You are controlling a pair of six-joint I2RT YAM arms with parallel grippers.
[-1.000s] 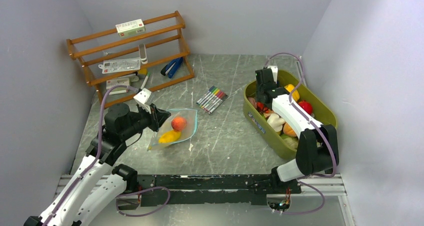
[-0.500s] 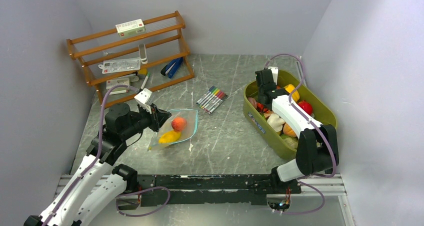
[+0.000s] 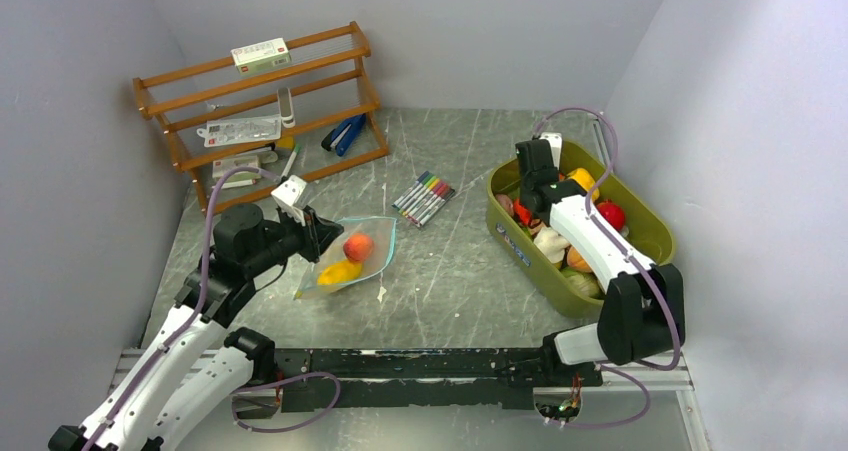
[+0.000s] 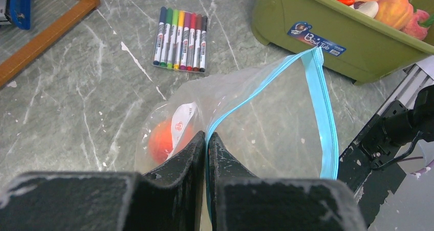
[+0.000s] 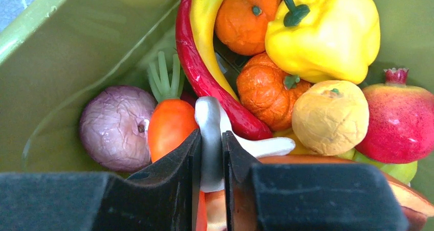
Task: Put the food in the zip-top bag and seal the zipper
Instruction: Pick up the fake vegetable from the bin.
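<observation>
Since the frame one second back, the right arm has been swung slightly to the right above the olive tub [image 3: 545, 281], with its elbow now lower and further right. The left arm is almost unchanged.

Right gripper [image 5: 210, 139]: the fingers are drawn almost fully together and clamped on a white toy piece [image 5: 209, 113] inside the tub. The piece is pinched between the pads, sticks up past the fingertips and curves off to the right under a red chilli [image 5: 197, 72]. An orange carrot [image 5: 171, 126] is touching the left finger, with a purple onion [image 5: 115, 126] beside it. A yellow pepper [image 5: 327, 31] is seen further back.

Left gripper [image 4: 206, 139]: the fingers are pressed together on the zipper [image 4: 327, 118] of the zip-top bag [image 4: 266, 118]. The teal strip runs straight in between the fingertips, and the mouth is held gaping to the right.

The bag is held up over the table [image 3: 450, 281], well apart from the tub. A red-orange fruit [image 3: 357, 246] and a yellow fruit [image 3: 340, 271] are seen inside it. Marker pens [image 3: 424, 198] lie just beyond the bag.
</observation>
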